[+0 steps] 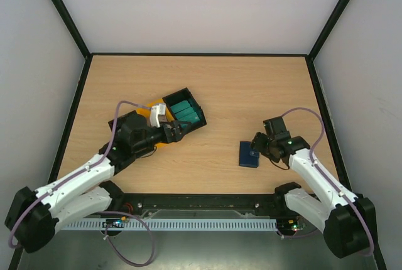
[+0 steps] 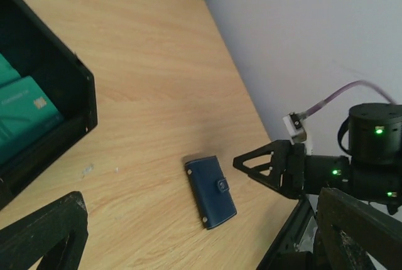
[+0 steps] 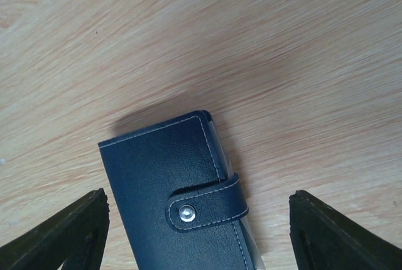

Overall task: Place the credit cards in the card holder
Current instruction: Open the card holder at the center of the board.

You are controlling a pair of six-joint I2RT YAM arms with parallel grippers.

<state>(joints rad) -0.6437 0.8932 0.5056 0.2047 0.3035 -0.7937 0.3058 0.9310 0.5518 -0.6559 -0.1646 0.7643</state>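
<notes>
Table [image 1: 251,88], big and brown, and no part of our job is done on it yet, we think.

Why do we say that?

The black-and-yellow tray [image 1: 178,93] on the left has the green credit cards [image 1: 185,112] in its end box. None is in the card holder [image 1: 249,155] that we can see.

What about our grippers?

The left gripper [image 1: 179,130] is wide open with nothing in it, just beside the tray. The right gripper [image 1: 256,144] is wide open too, and empty. The card holder lies flat between its fingers, well apart from the tray.

What is in our way?

The little snap tab [image 3: 204,204] is shut. We must open it first.
</notes>
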